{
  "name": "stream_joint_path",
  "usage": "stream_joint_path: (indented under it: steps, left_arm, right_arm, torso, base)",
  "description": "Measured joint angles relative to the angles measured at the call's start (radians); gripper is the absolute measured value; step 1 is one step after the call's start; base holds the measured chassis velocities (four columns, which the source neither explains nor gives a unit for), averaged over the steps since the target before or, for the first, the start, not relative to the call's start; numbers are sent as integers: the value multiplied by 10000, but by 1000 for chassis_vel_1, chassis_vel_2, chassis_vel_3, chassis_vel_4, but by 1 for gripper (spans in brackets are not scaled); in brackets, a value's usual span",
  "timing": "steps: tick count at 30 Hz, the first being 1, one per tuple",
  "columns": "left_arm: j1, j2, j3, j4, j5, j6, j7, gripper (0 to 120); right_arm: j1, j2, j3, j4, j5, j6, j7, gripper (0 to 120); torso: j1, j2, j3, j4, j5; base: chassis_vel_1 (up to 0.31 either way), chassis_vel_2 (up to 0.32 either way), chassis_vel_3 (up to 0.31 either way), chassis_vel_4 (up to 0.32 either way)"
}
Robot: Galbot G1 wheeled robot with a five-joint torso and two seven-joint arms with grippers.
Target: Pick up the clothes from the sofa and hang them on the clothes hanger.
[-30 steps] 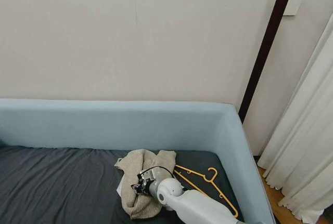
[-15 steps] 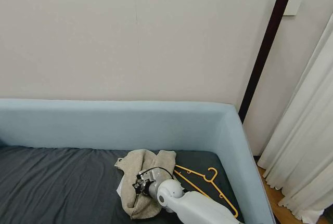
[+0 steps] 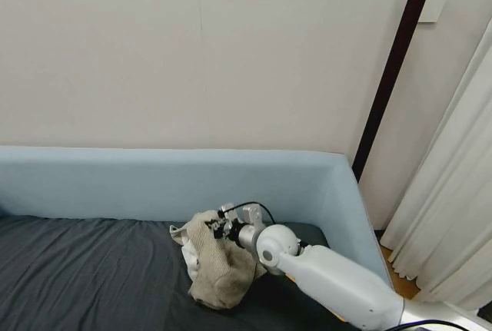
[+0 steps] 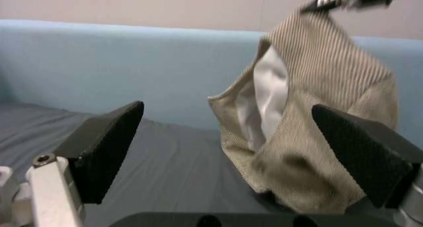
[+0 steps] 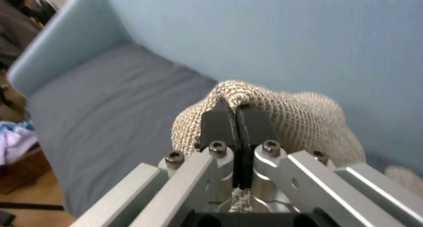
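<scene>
- Your right gripper [image 3: 214, 226] is clamped tight on a fold of the beige knit garment [image 3: 219, 269], which hangs just below it — the lower end seems to rest on the sofa [image 3: 154, 185].
- Lift straight up until the cloth clears the sofa beneath the gripper — no sideways drag.
- Your left gripper [image 4: 235, 150] is spread wide, facing the cloth.

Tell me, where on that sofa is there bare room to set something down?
The dark seat is bare left of the beige sweater, along the blue backrest. The right end is crowded: the right gripper holds the sweater there.
</scene>
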Motion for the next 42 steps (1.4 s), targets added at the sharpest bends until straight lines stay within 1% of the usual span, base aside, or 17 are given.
stream_joint_path:
  steps: [2, 3, 8, 15, 18, 21, 24, 27, 29, 30, 31, 33, 34, 36, 39, 40, 42]
  left_arm:
    - [-57, -12, 2, 0, -52, 1, -7, 100]
    - [-57, -12, 2, 0, -52, 1, -7, 100]
    - [-194, -73, -2, 0, -164, 7, -12, 100]
    - [-224, -103, 20, -16, -170, 9, -12, 100]
    - [-223, -102, -13, -64, -205, 0, -13, 100]
    - [-219, -110, -20, -90, -209, -12, -15, 100]
    - [-201, -117, -21, -107, -209, -29, -16, 100]
    - [-164, -127, -35, -145, -208, -38, -17, 100]
    - [-108, -138, -53, -182, -209, -39, -20, 100]
    - [-108, -138, -53, -182, -209, -39, -20, 100]
    - [-81, -145, -62, -198, -209, -39, -21, 100]
    - [-6, -183, -93, -241, -208, -39, -27, 100]
    - [-6, -183, -93, -241, -208, -39, -27, 100]
    - [46, -245, -103, -287, -190, -39, -28, 100]
    - [128, -375, -92, -350, -111, -31, -27, 100]
    - [128, -375, -92, -350, -111, -31, -27, 100]
    - [160, -458, -70, -372, -47, -27, -27, 100]
  right_arm:
    - [360, -278, 15, 690, 343, -1, 199, 0]
    - [360, -278, 15, 690, 343, -1, 199, 0]
    - [1075, -635, 31, 1715, 1160, 0, 629, 0]
    - [1841, -545, -1, 2113, 1847, -1, 1150, 0]
    - [2400, -429, 22, 2519, 2364, 0, 1664, 0]
    - [2818, -419, 111, 2871, 2739, 0, 1873, 0]
    - [3154, -491, 226, 3219, 3154, -5, 1973, 0]
    - [3541, -726, 446, 3694, 3663, -35, 1963, 0]
    - [3775, -1109, 620, 4105, 3979, -76, 1531, 0]
    - [3775, -1109, 620, 4105, 3979, -76, 1531, 0]
    - [3831, -1330, 703, 4248, 4076, -127, 1184, 0]
    - [3897, -2038, 911, 4615, 4248, -214, 171, 0]
    - [3897, -2038, 911, 4615, 4248, -214, 171, 0]
    - [3866, -2578, 999, 4873, 4279, -174, -312, 0]
    - [3670, -3139, 1063, 4996, 4197, -31, -833, 0]
    - [3670, -3139, 1063, 4996, 4197, -31, -833, 0]
    - [3555, -3392, 1030, 5019, 4104, 51, -1208, 0]
  torso:
    - [0, 0, 0, 0, 0]
    - [0, 0, 0, 0, 0]
    - [0, 0, 0, -1, 0]
    - [0, 0, 0, 0, 0]
    - [0, 0, 0, 1, 0]
    - [0, 0, -1, 1, -1]
    - [0, 0, -1, 1, -1]
    - [0, 0, -1, 0, 0]
    - [0, 0, -1, 1, 0]
    - [0, 0, -1, 1, 0]
    - [0, 0, -1, 2, -1]
    - [0, 0, -1, -2, 2]
    - [0, 0, -1, -2, 2]
    - [0, 0, -2, -4, 3]
    - [0, 0, -1, -2, 4]
    - [0, 0, -1, -2, 4]
    - [0, 0, -1, 0, 3]
  base:
    - [0, 0, 0, 0]
    - [0, 0, 0, 0]
    - [0, 0, 0, 0]
    - [0, 0, 0, 0]
    - [0, 0, 0, 0]
    - [0, 0, 0, 0]
    - [0, 0, 0, 0]
    - [0, 0, 0, 0]
    - [0, 0, 0, 0]
    - [0, 0, 0, 0]
    - [0, 0, 0, 0]
    - [0, 0, 0, 0]
    - [0, 0, 0, 0]
    - [0, 0, 0, 0]
    - [0, 0, 0, 0]
    - [0, 0, 0, 0]
    - [0, 0, 0, 0]
